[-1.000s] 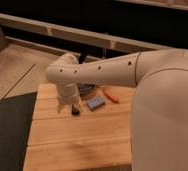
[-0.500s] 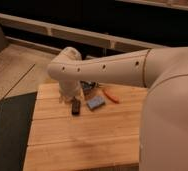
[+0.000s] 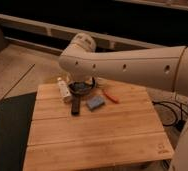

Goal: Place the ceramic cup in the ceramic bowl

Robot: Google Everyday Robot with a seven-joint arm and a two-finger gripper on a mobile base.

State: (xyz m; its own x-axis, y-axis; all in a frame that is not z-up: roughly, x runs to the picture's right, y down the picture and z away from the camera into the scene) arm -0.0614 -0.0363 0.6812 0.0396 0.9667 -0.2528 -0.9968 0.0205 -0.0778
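Observation:
The ceramic bowl (image 3: 80,88), dark and glossy, sits at the far edge of the wooden table (image 3: 97,135), with its back half covered by my white arm (image 3: 122,65). The ceramic cup is hidden. My gripper (image 3: 91,83) shows only as dark parts just under the arm, right over the bowl's far right rim. The rest of the gripper is behind the arm.
A slim white bottle (image 3: 63,89) stands left of the bowl. A dark flat bar (image 3: 76,106), a blue pad (image 3: 95,102) and an orange-handled tool (image 3: 111,97) lie in front and to the right. A black mat (image 3: 7,132) lies left of the table, and cables (image 3: 169,112) lie to the right.
My arm has lifted and swung toward the back right, so its elbow now sits higher above the bowl. The things on the table have not moved.

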